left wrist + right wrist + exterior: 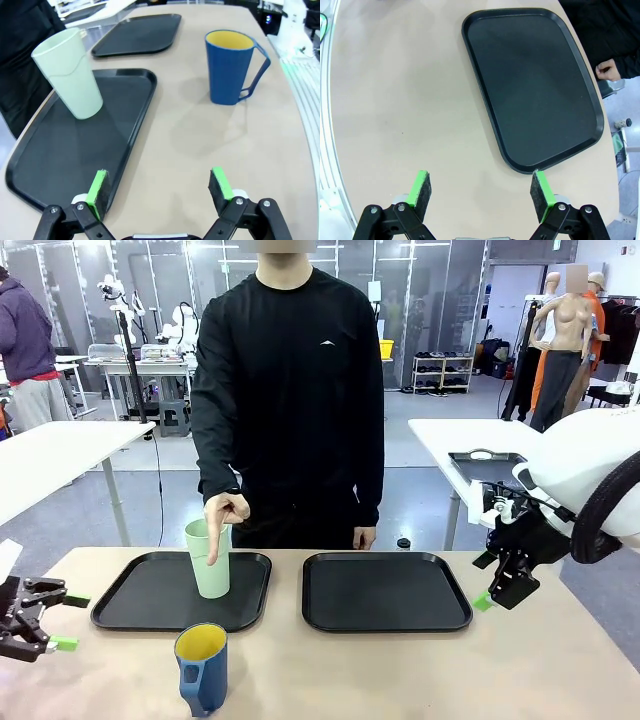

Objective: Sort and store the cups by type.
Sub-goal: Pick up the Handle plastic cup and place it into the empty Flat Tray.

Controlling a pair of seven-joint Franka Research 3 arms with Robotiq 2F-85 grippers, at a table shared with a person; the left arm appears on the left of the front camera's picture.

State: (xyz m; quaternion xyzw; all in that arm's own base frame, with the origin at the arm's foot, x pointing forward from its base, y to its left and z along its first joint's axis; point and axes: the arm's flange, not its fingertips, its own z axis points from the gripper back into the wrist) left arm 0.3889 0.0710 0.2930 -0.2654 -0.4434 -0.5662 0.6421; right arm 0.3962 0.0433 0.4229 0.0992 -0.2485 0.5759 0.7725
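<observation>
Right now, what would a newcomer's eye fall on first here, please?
The person's hand points down at the pale green tumbler standing on the left tray. A blue mug with yellow inside stands on the table, on the robot's side of that tray, and the left gripper and right gripper hang open.

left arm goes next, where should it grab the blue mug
Probably the rim of the blue mug, from above on its left side, one finger inside: it stands upright, open, with the handle toward the robot's edge.
</observation>
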